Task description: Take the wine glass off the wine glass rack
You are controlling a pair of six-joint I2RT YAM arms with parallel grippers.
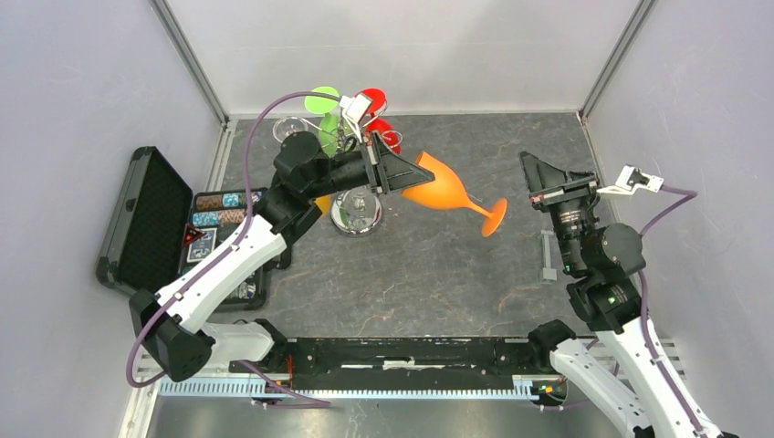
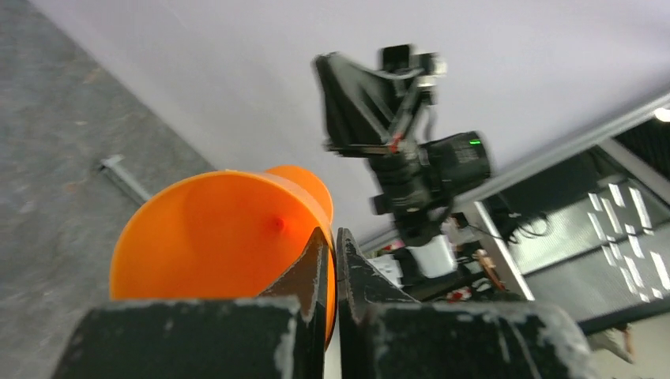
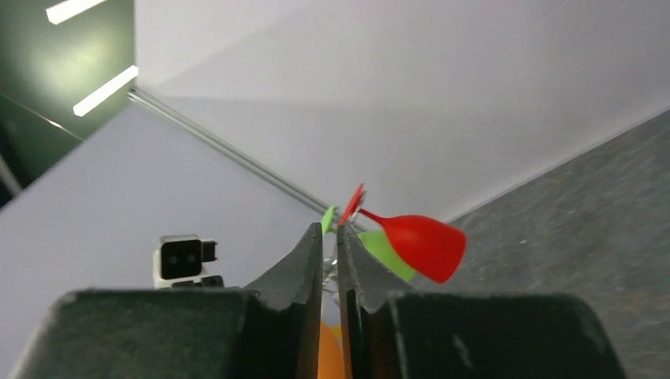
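Gripped by its rim: the left gripper (image 2: pixel 330 246) is pinched tight on the thin wall of the orange wine glass (image 1: pixel 447 189), which lies on its side in the air just right of the wine glass rack (image 1: pixel 358 215). Its foot points toward the right gripper (image 3: pixel 332 230), whose fingers stand almost together with nothing between them. The glass looks free of the rack's curled arms, though the overhead view cannot show its height above the table (image 1: pixel 438 283). A green glass and a red glass (image 1: pixel 371 99) hang from the rack close behind the left wrist. The step in hand appears to be carrying the glass away, and doing it well likely means a slow, level pull to the right, away from the hanging glasses. A rim pinch leaves the stem and foot as a long lever, so a quick turn of the wrist could swing the glass or slip it. The idle right arm is well placed to take the stem.
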